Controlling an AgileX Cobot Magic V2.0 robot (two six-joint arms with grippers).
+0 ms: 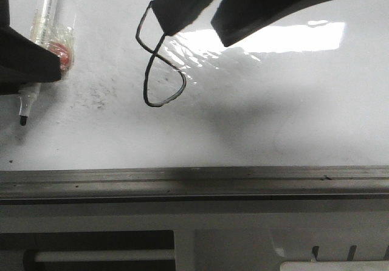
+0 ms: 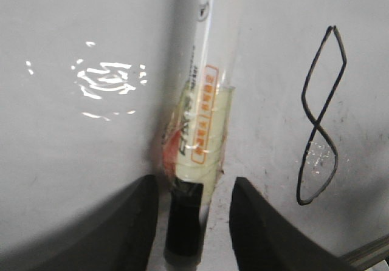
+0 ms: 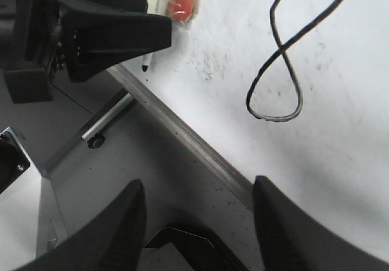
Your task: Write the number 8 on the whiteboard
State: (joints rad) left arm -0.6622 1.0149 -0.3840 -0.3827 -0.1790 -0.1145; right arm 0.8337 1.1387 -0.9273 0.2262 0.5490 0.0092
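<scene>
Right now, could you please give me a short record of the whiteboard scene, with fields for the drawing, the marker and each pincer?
drawing: number 8 in black outline on the whiteboard, loops closed, its top hidden in the front view
marker: marker between the fingers of the left pincer, tip pointing toward the grey rail
left pincer: shut on the marker
right pincer: right pincer open, holding nothing, above the rail

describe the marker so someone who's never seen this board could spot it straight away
Start at the whiteboard above the grey rail, then go to its far left side. There the marker sits in the left gripper, tip towards the rail. Unlike the drawn 8, it is a white barrel wrapped in clear tape.
</scene>
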